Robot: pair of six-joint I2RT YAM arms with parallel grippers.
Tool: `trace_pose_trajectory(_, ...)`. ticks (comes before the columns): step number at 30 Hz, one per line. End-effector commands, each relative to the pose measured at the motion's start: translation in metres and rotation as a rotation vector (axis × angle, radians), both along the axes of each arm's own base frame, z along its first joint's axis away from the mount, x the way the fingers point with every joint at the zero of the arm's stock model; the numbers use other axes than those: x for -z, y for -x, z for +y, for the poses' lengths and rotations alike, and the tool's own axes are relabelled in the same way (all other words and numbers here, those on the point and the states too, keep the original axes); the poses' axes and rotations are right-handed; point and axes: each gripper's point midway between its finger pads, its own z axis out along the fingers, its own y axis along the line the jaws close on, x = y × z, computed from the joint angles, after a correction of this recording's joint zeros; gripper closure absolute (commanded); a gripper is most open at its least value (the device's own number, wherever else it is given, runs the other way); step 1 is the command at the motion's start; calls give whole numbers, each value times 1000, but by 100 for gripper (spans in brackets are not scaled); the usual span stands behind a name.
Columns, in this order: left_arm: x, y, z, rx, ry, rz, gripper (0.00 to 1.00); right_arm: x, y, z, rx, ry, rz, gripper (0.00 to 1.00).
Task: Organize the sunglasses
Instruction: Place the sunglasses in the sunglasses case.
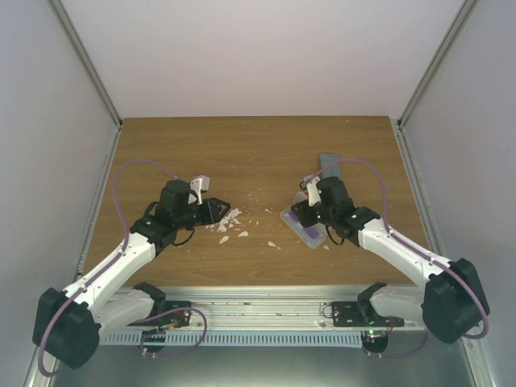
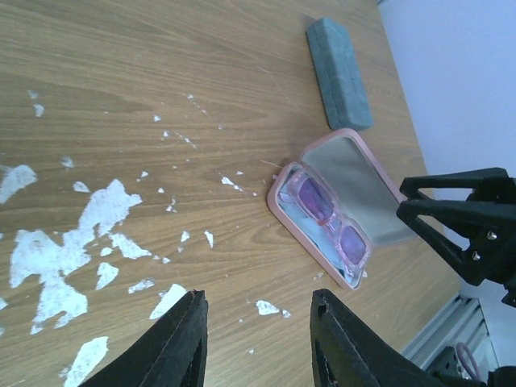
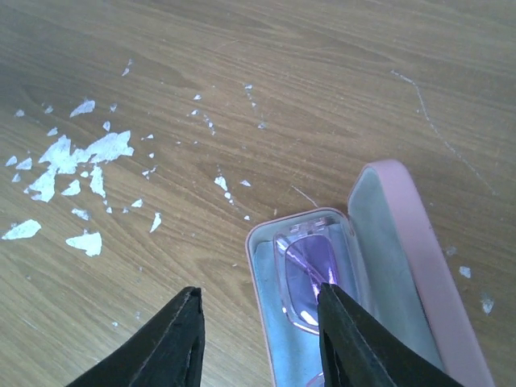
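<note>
Pink sunglasses point(image 3: 306, 286) lie lengthwise in the open case point(image 3: 419, 250), lower right of my right-wrist view; I have the right end effector point(image 3: 258, 294) nearer, partly open and empty.

I'm looking into a lab robot cell: white panel walls point(image 1: 266, 56) are enclosing a scuffed wooden tabletop point(image 1: 258, 145) edged by an aluminium rail point(image 1: 266, 310).

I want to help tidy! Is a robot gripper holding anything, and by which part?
Nothing is held. The left gripper and right gripper are both open and empty; the pink sunglasses lie in their open case.
</note>
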Motion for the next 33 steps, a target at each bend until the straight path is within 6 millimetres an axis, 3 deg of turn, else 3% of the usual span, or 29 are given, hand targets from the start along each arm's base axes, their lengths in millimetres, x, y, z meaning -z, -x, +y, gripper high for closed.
trace_pose_trajectory(1,-4,-2,-17,38,32,-32,63,6,4,-3,116,-41,61,65)
trace_pose_trajectory(5,2,-1,-29,63,28,-16,63,27,-1,-10,194,2,100,69)
trace_pose_trajectory(11,14,5,-49,105,21,14,63,64,-12,-23,275,174,144,64)
trace_pose_trajectory(17,29,13,-69,149,8,54,62,72,-22,-15,249,204,143,63)
trace_pose_trajectory(23,37,17,-82,177,-8,71,62,83,-11,-3,170,181,192,68)
trace_pose_trajectory(29,42,18,-93,200,-16,79,62,94,2,-6,151,207,235,77)
trace_pose_trajectory(33,45,19,-101,220,-20,86,62,90,6,-8,159,218,234,79)
